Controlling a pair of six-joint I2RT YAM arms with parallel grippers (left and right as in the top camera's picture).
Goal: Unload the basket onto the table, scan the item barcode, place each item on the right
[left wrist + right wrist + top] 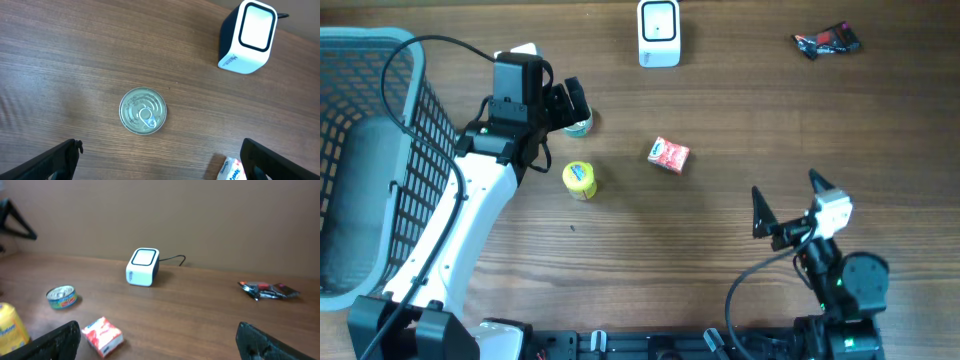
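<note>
Left gripper (160,150) hangs wide open and empty. A tin can (143,111) stands unheld on the surface (75,60) just ahead of its fingers, with the barcode scanner (248,36) farther ahead-right. Right gripper (784,181) is open, empty and well apart. Grasping and scanning both remain.

Table (740,230): brown, wood-grain pattern throughout.
Scanner (659,33): white body, dark blue sides, window outlined in black.
Can (143,111): silver lid; green-blue label seen from right wrist.
Tub (580,179): yellow, blue-green print.
Box (669,155): red and white.
Wrapper (826,41): black, red accents.
Basket (365,40): grey-blue, grid mesh.
</note>
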